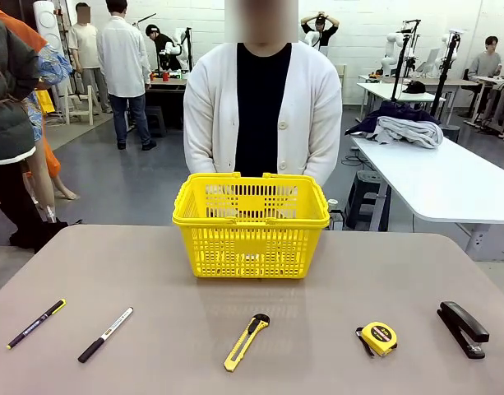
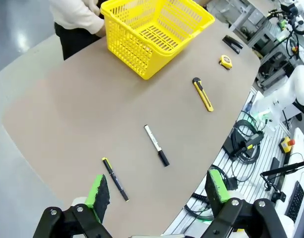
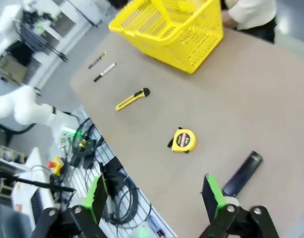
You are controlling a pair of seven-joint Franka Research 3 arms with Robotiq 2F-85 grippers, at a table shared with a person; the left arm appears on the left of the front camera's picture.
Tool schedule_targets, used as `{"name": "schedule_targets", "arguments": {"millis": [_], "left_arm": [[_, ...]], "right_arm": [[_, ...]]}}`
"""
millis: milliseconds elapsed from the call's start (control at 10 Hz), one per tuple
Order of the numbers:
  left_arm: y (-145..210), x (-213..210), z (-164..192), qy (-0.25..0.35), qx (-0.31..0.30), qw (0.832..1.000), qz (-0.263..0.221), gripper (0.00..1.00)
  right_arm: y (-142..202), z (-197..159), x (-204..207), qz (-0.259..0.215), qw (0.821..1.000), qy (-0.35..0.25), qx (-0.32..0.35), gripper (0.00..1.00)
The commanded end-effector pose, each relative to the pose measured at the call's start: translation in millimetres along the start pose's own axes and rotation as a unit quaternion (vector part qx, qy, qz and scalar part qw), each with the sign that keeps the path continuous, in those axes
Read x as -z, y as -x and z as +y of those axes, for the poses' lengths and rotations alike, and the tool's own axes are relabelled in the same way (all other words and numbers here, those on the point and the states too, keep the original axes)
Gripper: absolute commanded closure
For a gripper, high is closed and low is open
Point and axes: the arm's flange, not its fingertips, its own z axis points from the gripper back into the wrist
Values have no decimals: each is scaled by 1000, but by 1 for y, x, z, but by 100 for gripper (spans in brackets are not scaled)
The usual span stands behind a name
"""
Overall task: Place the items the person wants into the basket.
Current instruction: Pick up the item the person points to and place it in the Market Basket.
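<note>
Basket: yellow basket (image 1: 250, 222) upright at far middle of table (image 1: 317, 288), just before the person (image 1: 260, 107); bare tabletop either side.
Near row: pen (image 1: 36, 323), marker (image 1: 105, 334), utility knife (image 1: 247, 341), tape measure (image 1: 377, 338), stapler (image 1: 463, 328), well apart along the near edge.
Left gripper (image 2: 157, 188): spread wide, empty, above the pen.
Right gripper (image 3: 154, 194): spread wide, empty, near the stapler.

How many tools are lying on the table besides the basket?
5, in a row from robot's left: pen, marker, utility knife, tape measure, stapler. The basket is empty.
</note>
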Motion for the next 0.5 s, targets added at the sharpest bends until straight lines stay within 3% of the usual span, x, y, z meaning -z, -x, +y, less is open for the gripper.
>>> {"name": "schedule_targets", "arguments": {"millis": [0,400], "left_arm": [[13,-9,10,9,-12,999,-30,0],[49,-14,18,5,-49,998,-45,0]], "right_arm": [[6,-3,-13,-28,1000,-5,5,0],[22,3,-41,-62,998,6,3,0]]}}
